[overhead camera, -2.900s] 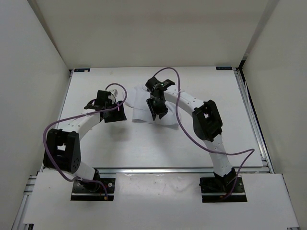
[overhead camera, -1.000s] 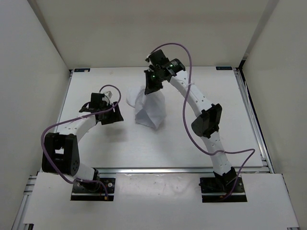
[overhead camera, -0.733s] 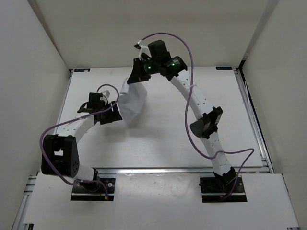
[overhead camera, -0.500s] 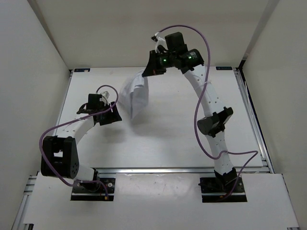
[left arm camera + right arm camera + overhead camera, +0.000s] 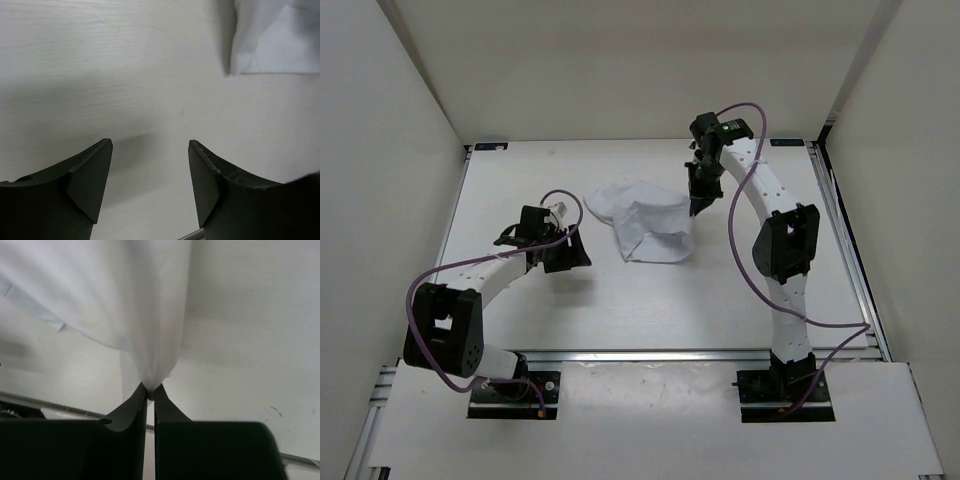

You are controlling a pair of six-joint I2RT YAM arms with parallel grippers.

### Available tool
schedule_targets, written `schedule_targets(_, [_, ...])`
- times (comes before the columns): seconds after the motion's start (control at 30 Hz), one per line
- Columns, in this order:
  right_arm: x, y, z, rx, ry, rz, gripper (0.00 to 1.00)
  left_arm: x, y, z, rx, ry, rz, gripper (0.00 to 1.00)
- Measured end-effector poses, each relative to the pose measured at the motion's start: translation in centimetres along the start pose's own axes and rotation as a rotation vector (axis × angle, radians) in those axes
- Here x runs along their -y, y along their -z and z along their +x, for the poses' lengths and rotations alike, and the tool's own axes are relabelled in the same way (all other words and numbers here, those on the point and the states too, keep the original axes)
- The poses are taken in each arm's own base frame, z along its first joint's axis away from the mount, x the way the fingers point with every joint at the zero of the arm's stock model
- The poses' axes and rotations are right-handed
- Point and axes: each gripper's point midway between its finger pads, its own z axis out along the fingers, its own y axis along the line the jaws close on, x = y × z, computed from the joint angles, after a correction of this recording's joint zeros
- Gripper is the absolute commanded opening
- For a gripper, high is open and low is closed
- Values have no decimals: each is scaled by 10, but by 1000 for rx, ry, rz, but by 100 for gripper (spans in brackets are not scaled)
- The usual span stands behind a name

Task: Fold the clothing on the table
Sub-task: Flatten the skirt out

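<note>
The clothing (image 5: 275,45) is running off the left wrist view's top right corner; the right pincer (image 5: 150,386) is hiding its gripped fold.

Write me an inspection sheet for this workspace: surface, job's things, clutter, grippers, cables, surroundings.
Surface: white table, flat, with metal rails along its edges.
Job's things: white clothing, crumpled and unfolded, lying mostly on the far middle of the table, with its right edge pinched up.
Clutter: nothing seen.
Grippers: left gripper open over bare table, apart from the clothing; right gripper shut on a bunched edge of the clothing.
Cables: purple cables loop along both arms, none lying on the clothing.
Surroundings: plain white walls on the left, far and right sides.
</note>
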Motion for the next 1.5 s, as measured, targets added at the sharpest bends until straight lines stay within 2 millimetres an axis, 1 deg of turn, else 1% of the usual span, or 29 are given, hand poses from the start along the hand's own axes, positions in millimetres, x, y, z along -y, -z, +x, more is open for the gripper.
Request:
schedule_targets(0.1, [21, 7, -5, 39, -23, 81, 0, 12, -2, 5, -14, -20, 34, 73])
schedule_targets(0.2, [41, 24, -2, 83, -45, 158, 0, 15, -2, 5, -11, -23, 44, 72])
schedule_targets(0.33, [68, 45, 22, 103, -67, 251, 0, 16, -2, 4, -8, -26, 46, 72])
schedule_targets(0.37, [76, 48, 32, 98, -75, 270, 0, 15, -2, 4, -8, -26, 46, 73])
schedule_targets(0.47, [100, 50, 59, 78, -115, 292, 0, 14, -3, 7, -13, -25, 43, 73])
schedule_targets(0.53, [116, 46, 77, 57, -158, 288, 0, 13, -4, 9, -17, -24, 42, 73])
schedule_targets(0.6, [128, 43, 91, 38, -201, 273, 0, 12, -4, 11, -21, -23, 40, 73])
schedule_targets(0.67, [135, 40, 98, 30, -228, 269, 0, 11, -5, 13, -24, -20, 40, 72])
schedule_targets(0.73, [129, 38, 95, 36, -212, 265, 0, 11, -5, 13, -24, -23, 42, 73])
schedule_targets(0.77, [122, 37, 92, 34, -192, 263, 0, 10, -5, 13, -24, -22, 41, 73])
schedule_targets(0.8, [113, 36, 85, 32, -167, 263, 0, 9, -5, 12, -23, -20, 39, 72])
schedule_targets(0.83, [102, 35, 73, 41, -138, 258, 0, 9, -4, 12, -22, -20, 39, 73])
schedule_targets(0.87, [88, 32, 55, 55, -103, 252, 0, 7, -4, 11, -21, -19, 38, 73])
schedule_targets(0.93, [54, 20, 10, 114, -29, 227, 0, 3, -3, 10, -18, -12, 31, 73])
schedule_targets(0.97, [34, 11, -12, 148, 3, 195, 0, 0, -3, 9, -16, -6, 25, 73])
schedule_targets(1.0, [16, 0, -29, 176, 31, 157, 1, -4, -2, 8, -15, -1, 18, 73])
schedule_targets(1.07, [-23, -14, -50, 202, 100, 54, 1, -9, 0, 7, -13, 6, 4, 73])
schedule_targets(1.1, [-46, -17, -60, 224, 140, -25, 1, -11, 1, 6, -9, 8, -4, 73])
schedule_targets(1.13, [-65, -15, -67, 248, 176, -92, 0, -12, 2, 6, -9, 8, -8, 73])
schedule_targets(1.17, [-89, -5, -72, 275, 222, -187, 0, -13, 3, 7, -9, 5, -12, 74])
schedule_targets(1.2, [-112, 12, -79, 325, 272, -283, 0, -13, 4, 7, -10, 0, -13, 73])
schedule_targets(1.23, [-134, 35, -85, 387, 324, -377, 0, -12, 4, 8, -13, -3, -12, 73])
schedule_targets(1.3, [-171, 92, -91, 525, 436, -541, 0, -13, 5, 9, -17, -6, -15, 73])
schedule_targets(1.33, [-185, 124, -88, 584, 488, -612, 0, -13, 5, 10, -19, -7, -16, 74])
schedule_targets(1.37, [-196, 157, -81, 639, 540, -679, 1, -13, 6, 10, -21, -7, -18, 73])
schedule_targets(1.4, [-204, 186, -74, 688, 584, -729, 0, -14, 6, 11, -22, -7, -21, 74])
schedule_targets(1.43, [-209, 220, -65, 748, 634, -778, 0, -16, 7, 10, -21, -3, -25, 74])
schedule_targets(1.47, [-210, 246, -57, 797, 668, -808, 0, -17, 8, 10, -18, 0, -28, 74])
schedule_targets(1.5, [-209, 268, -51, 836, 688, -823, 0, -18, 8, 9, -15, 3, -30, 74])
